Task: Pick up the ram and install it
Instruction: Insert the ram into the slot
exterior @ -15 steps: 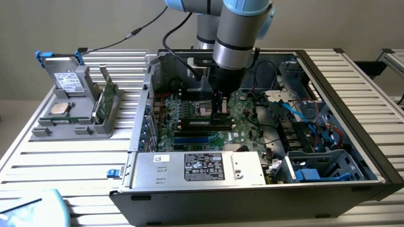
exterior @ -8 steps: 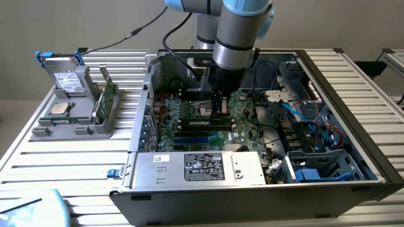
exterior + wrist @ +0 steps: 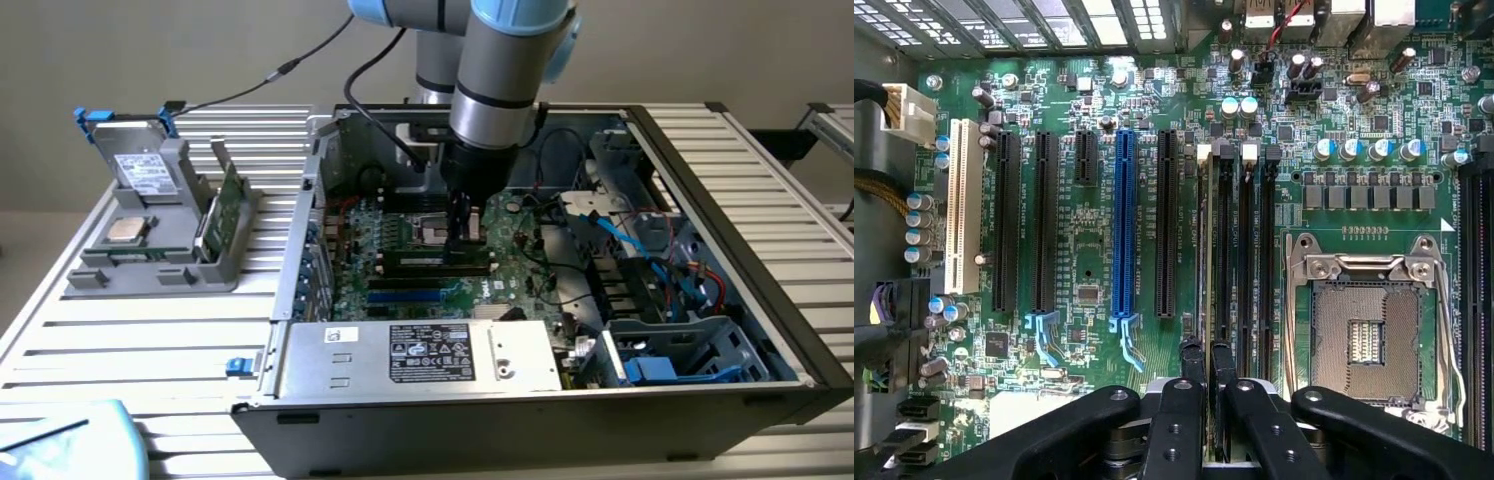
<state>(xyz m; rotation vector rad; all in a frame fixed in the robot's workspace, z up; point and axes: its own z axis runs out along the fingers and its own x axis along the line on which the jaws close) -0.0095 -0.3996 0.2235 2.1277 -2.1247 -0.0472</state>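
The fingers (image 3: pixel 1189 385) of the black gripper (image 3: pixel 1206 352) are clenched on the ram (image 3: pixel 1204 250), a long, narrow green circuit-board stick. It stands on edge at a long black plastic memory slot (image 3: pixel 1226 250) of the green motherboard (image 3: pixel 1104 90), near the middle of the open dark metal computer case (image 3: pixel 747 190). Pickup looks done. I cannot tell whether the ram is seated. Its long axis runs along the slot, contact edge down.

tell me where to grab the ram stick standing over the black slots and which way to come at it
Take the ram by its upper long edge, a finger on each flat face, coming straight down from above. It stands on edge, thin, in line with the black slots, which crowd both faces lower down. The gripper appears to pinch it that way.
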